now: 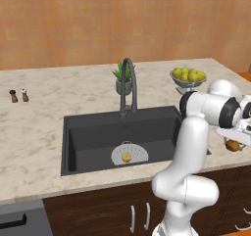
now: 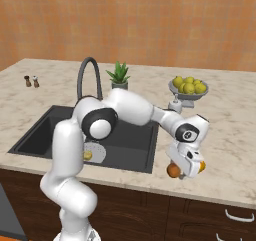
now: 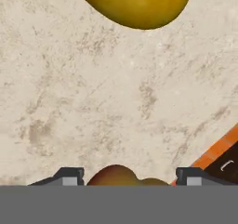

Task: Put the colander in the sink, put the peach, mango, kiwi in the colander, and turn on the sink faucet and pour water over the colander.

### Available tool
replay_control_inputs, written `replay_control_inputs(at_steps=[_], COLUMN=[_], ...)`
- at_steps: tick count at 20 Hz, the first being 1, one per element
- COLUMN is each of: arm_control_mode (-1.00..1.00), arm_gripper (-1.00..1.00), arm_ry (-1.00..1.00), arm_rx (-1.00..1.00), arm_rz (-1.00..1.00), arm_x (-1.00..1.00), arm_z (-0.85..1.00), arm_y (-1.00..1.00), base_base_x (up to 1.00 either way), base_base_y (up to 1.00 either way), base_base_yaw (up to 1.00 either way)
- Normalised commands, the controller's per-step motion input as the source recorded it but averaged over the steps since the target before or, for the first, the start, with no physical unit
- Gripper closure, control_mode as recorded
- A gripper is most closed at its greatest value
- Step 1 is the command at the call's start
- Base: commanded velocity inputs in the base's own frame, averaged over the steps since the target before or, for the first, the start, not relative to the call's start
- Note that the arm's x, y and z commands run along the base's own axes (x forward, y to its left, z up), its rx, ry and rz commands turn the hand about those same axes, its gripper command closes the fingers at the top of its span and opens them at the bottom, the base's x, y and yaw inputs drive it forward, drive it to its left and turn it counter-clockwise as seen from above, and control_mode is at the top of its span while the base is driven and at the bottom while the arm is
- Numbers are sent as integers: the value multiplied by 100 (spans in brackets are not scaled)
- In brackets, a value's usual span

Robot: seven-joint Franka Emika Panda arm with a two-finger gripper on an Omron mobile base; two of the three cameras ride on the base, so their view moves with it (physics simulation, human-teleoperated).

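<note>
A kitchen: a marble counter (image 1: 39, 127) holds a dark sink (image 1: 93, 132) with a gooseneck faucet (image 1: 128, 85), left of the hand. Beyond the hand stands a fruit bowl (image 1: 188, 78); far left, salt and pepper shakers (image 1: 18, 96). Below are wood cabinets (image 1: 122, 213).

You see a reddish-orange fruit (image 3: 122, 175) sitting between the finger tips (image 3: 69, 175). A yellow fruit (image 3: 135, 4) lies well beyond the jaws on the marble counter (image 3: 116, 97).
</note>
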Motion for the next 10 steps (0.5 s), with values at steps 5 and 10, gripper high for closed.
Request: replay_control_inputs(at_steps=[5,10], arm_control_mode=[-100,-100], arm_gripper=[100,100], arm_ry=[-12,-9], arm_rx=[5,6], arm_rz=[-9,-16], arm_x=[-2,4], arm_z=[58,6], arm_y=[83,100], base_base_x=[0,0], base_base_y=[0,0], base_base_yaw=[0,0])
